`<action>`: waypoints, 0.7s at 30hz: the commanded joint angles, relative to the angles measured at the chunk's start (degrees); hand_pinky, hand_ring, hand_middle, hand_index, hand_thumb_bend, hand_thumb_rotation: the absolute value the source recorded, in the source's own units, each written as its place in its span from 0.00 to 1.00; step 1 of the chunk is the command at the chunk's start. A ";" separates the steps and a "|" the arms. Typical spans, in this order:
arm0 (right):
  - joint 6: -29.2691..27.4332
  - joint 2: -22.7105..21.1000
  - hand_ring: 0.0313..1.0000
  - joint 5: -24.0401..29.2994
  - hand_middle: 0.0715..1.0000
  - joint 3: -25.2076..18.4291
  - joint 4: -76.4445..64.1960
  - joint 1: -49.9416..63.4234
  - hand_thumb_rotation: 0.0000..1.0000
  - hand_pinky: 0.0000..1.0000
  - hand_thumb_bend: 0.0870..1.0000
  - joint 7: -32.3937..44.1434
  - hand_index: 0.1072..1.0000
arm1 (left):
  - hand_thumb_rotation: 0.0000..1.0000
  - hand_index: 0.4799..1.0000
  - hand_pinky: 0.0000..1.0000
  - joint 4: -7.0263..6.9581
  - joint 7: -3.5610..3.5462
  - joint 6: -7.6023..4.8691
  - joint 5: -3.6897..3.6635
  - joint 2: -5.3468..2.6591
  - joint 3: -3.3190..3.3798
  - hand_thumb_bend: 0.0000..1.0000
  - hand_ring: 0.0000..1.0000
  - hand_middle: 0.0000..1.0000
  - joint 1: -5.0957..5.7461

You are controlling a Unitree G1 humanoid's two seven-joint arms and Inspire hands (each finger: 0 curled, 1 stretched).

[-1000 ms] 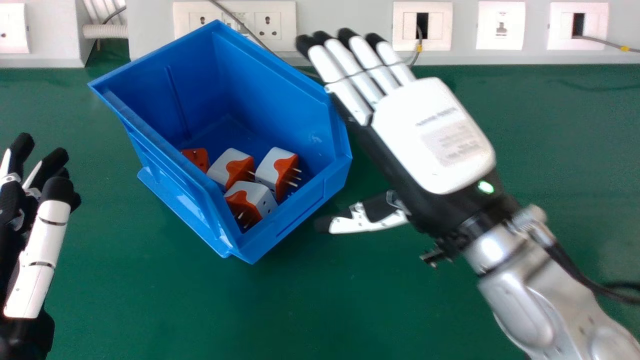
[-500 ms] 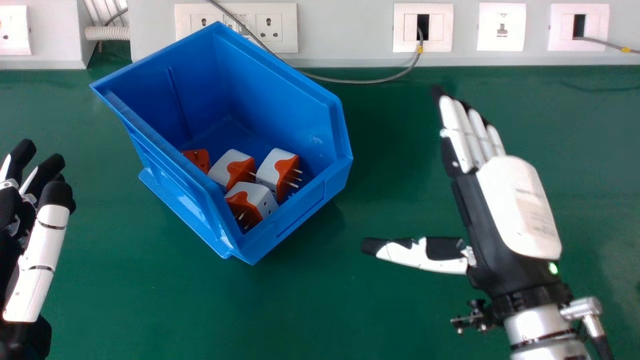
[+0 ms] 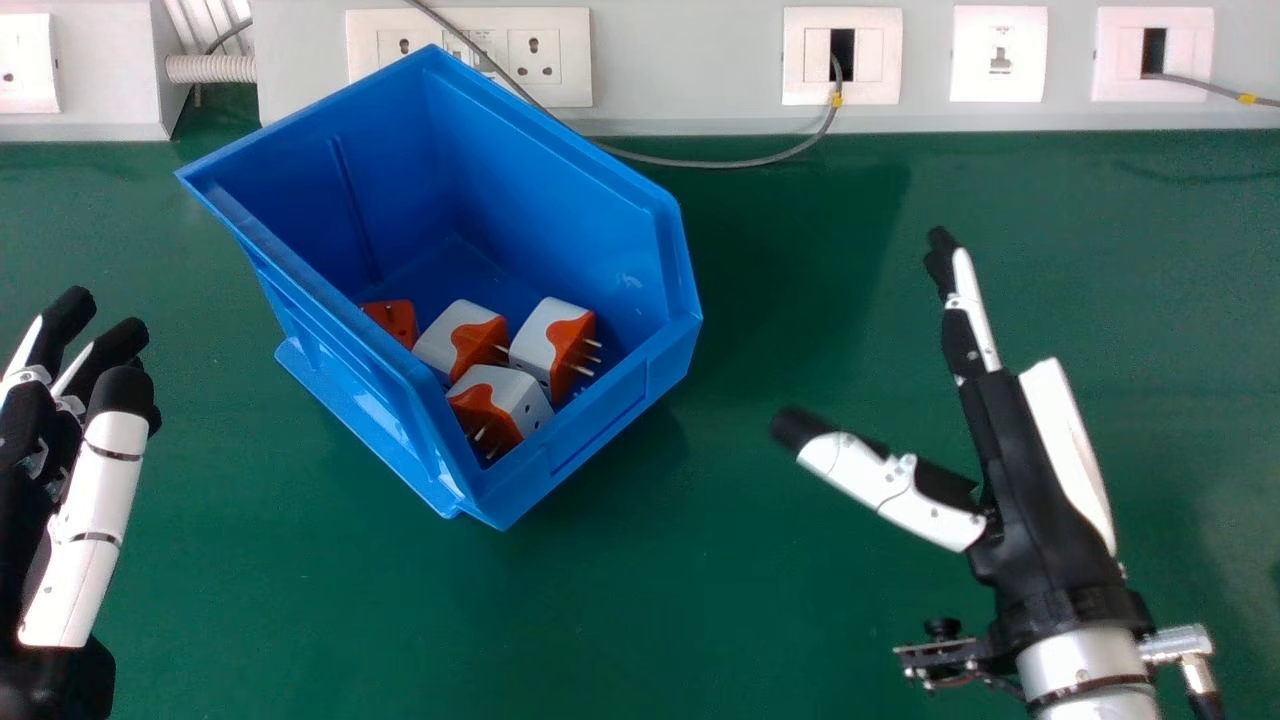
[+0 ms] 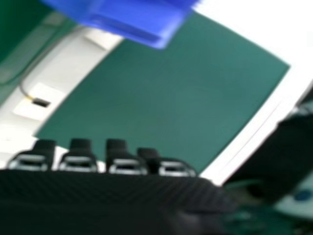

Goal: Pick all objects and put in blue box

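Right hand (image 3: 1035,510) withdrawn, wide open, empty.
I've backed it off the blue box (image 3: 560,180); plugs (image 3: 537,345) inside, likely finished.

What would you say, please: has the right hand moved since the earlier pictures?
Yes. In the head view, the right hand has moved away from the blue box, rightward and back toward the robot.

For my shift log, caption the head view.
Four plug adapters in the blue box, right hand open beside it.
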 commanded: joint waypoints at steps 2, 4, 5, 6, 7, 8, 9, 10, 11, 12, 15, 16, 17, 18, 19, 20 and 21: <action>2.05 1.79 1.00 5.77 1.00 -1.82 -0.78 -1.06 0.96 1.00 0.78 2.15 1.00 | 0.69 0.85 0.86 -1.84 0.21 -0.25 -0.50 0.02 0.15 0.51 0.90 0.89 0.42; 4.13 2.99 1.00 10.87 1.00 -3.02 -1.18 -1.37 0.98 1.00 0.85 4.19 1.00 | 0.69 0.85 0.85 -1.90 0.35 -0.23 -0.58 -0.27 0.05 0.51 0.90 0.89 0.58; 4.75 3.25 1.00 12.21 1.00 -3.36 -1.36 -1.50 0.98 1.00 0.87 4.79 1.00 | 0.69 0.85 0.85 -1.90 0.40 -0.24 -0.55 -0.35 0.00 0.50 0.90 0.89 0.59; 5.42 3.47 1.00 13.41 1.00 -3.72 -1.65 -1.58 0.99 1.00 0.89 5.34 1.00 | 0.68 0.85 0.85 -1.99 0.45 -0.27 -0.46 -0.49 -0.14 0.50 0.90 0.89 0.67; 5.89 3.57 1.00 14.09 1.00 -3.99 -1.70 -1.78 0.99 1.00 0.89 5.67 1.00 | 0.68 0.85 0.85 -1.96 0.53 -0.26 -0.33 -0.55 -0.26 0.50 0.90 0.89 0.58; 6.65 3.82 1.00 15.13 1.00 -4.38 -2.05 -1.91 0.99 1.00 0.89 5.90 1.00 | 0.68 0.85 0.85 -1.96 0.63 -0.36 -0.11 -0.74 -0.55 0.50 0.90 0.89 0.59; 7.28 4.03 1.00 16.08 1.00 -4.79 -2.22 -2.05 1.00 1.00 0.88 6.13 1.00 | 0.68 0.85 0.85 -1.77 0.69 -0.55 0.11 -0.92 -0.87 0.50 0.90 0.89 0.57; 7.67 4.09 1.00 16.69 1.00 -5.15 -2.20 -2.18 1.00 1.00 0.86 6.31 1.00 | 0.68 0.85 0.85 -1.53 0.74 -0.77 0.39 -1.13 -1.22 0.50 0.90 0.89 0.57; 7.93 4.09 1.00 17.10 1.00 -5.41 -2.16 -2.28 1.00 1.00 0.84 6.44 1.00 | 0.68 0.86 0.86 -1.37 0.80 -0.92 0.59 -1.26 -1.48 0.50 0.91 0.89 0.58; 8.06 4.05 1.00 17.34 1.00 -5.60 -2.13 -2.31 1.00 1.00 0.84 6.58 1.00 | 0.68 0.86 0.86 -1.39 0.90 -0.94 0.79 -1.42 -1.82 0.50 0.91 0.89 0.66; 7.79 3.91 1.00 18.24 1.00 -6.35 -1.15 -2.51 1.00 1.00 0.78 7.00 1.00 | 0.68 0.90 0.90 -1.69 1.12 -0.95 1.29 -2.00 -2.88 0.50 0.93 0.91 1.29; 7.63 3.96 1.00 18.63 1.00 -6.61 -0.80 -2.58 1.00 1.00 0.78 7.19 1.00 | 0.68 0.91 0.91 -1.84 1.22 -0.84 1.43 -2.14 -3.16 0.50 0.93 0.91 1.51; 7.58 4.03 1.00 18.87 1.00 -6.74 -0.67 -2.59 1.00 1.00 0.77 7.32 1.00 | 0.69 0.91 0.92 -2.06 1.31 -0.64 1.54 -2.24 -3.35 0.49 0.94 0.92 1.70; 7.53 4.09 1.00 19.07 1.00 -6.93 -0.49 -2.65 1.00 1.00 0.77 7.49 1.00 | 0.69 0.91 0.92 -2.26 1.48 -0.42 1.76 -2.36 -3.60 0.49 0.94 0.92 1.81; 7.53 4.26 1.00 19.31 1.00 -7.11 -0.35 -2.73 1.00 1.00 0.77 7.62 1.00 | 0.69 0.92 0.93 -2.37 1.62 -0.23 1.88 -2.44 -3.81 0.49 0.94 0.92 1.84; 7.52 4.39 1.00 19.53 1.00 -7.27 -0.21 -2.82 1.00 1.00 0.76 7.72 1.00 | 0.70 0.92 0.94 -2.42 1.76 -0.12 1.99 -2.55 -4.02 0.49 0.94 0.92 1.83; 7.47 4.53 1.00 19.76 1.00 -7.40 -0.05 -2.90 1.00 1.00 0.76 7.84 1.00 | 0.71 0.92 0.94 -2.46 1.90 0.00 2.05 -2.67 -4.20 0.48 0.94 0.92 1.76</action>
